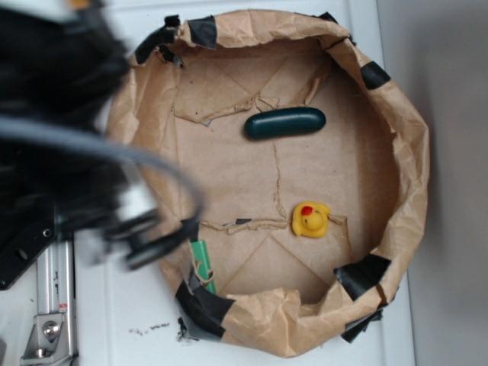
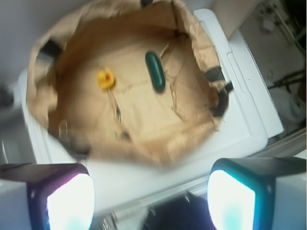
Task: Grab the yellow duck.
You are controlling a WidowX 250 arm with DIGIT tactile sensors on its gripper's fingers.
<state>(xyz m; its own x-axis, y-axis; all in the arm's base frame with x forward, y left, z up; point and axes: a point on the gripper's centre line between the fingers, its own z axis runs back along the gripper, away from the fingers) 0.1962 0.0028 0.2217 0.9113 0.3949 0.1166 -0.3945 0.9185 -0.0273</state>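
The yellow duck (image 1: pixel 311 219) is small, with a red-orange beak, and rests on the floor of a brown paper basin (image 1: pixel 412 164), toward its lower right. In the wrist view the duck (image 2: pixel 106 79) shows left of centre, far from my gripper (image 2: pixel 151 201). My two pads (image 2: pixel 71 201) stand wide apart at the bottom of that view with nothing between them, hovering outside the basin's near rim. In the exterior view the blurred black arm (image 1: pixel 69 114) fills the left side, and its fingertips cannot be made out there.
A dark green capsule-shaped object (image 1: pixel 284 123) lies on the basin floor above the duck, also visible as the capsule (image 2: pixel 155 71) in the wrist view. Black tape patches (image 1: pixel 362 274) hold the crumpled paper wall. The basin stands on a white surface (image 1: pixel 137 313).
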